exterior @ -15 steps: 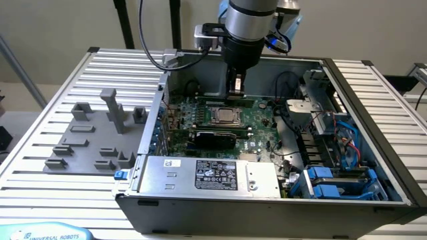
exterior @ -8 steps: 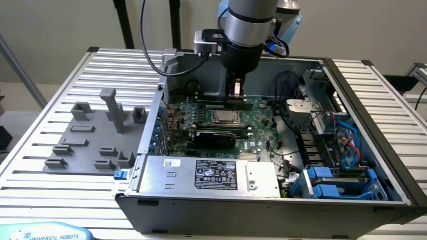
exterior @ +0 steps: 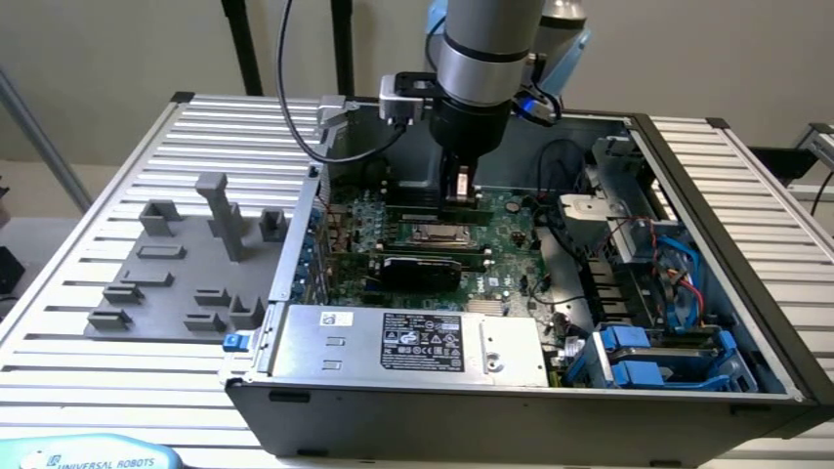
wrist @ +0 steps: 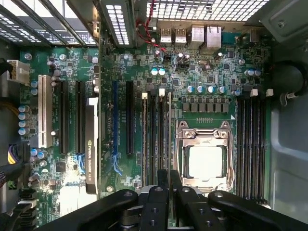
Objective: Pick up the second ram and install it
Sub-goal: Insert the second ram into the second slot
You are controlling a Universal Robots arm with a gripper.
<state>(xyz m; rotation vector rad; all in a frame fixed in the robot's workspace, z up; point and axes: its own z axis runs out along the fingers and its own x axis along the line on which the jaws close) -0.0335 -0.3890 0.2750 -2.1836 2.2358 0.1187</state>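
On the exterior view's left the grey fixture tray (exterior: 78,293) sits outside the computer case (exterior: 521,399), and I see no stick lying on it. Moving right, the arm reaches down into the case, with the gripper (exterior: 460,191) low over the motherboard (exterior: 511,244).

From the wrist, its fingers (wrist: 156,197) are drawn almost together on a thin dark edge. I take that edge for the second ram (wrist: 169,174), held upright and edge-on.

Straight beneath it runs the bank of memory slots (wrist: 156,139). The stick's long axis seems to run the same way as those slots. Right of the slots, just beside them, lies the processor socket (wrist: 204,161), with another bank of slots (wrist: 252,144) beyond it.
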